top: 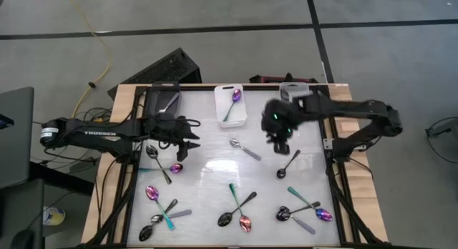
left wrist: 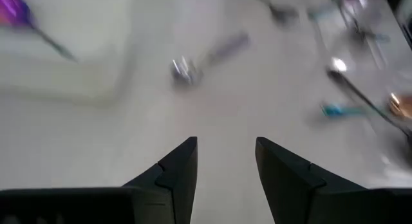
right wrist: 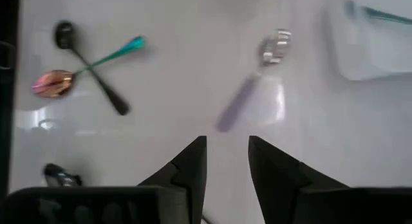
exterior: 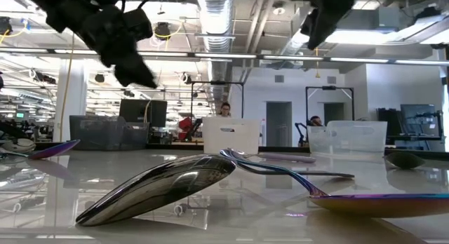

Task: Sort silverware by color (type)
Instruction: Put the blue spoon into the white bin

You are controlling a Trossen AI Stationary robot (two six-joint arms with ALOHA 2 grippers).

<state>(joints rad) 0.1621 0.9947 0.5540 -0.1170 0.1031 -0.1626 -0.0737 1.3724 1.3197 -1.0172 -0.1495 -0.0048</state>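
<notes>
Right gripper point(top: 280, 145) hovers above silver spoon point(top: 244, 149), jaws spread; left gripper point(top: 192, 143) likewise spread.

We are seeing a brightly, evenly lit scene, with ceiling lights point(exterior: 365, 35) glaring in the low view and mirroring off the glossy worktop point(top: 207, 174). The left wrist view is smearing with motion blur, its spoons point(left wrist: 206, 56) reading soft. The nearest black spoon point(exterior: 158, 188) is reflecting the room sharply.
</notes>
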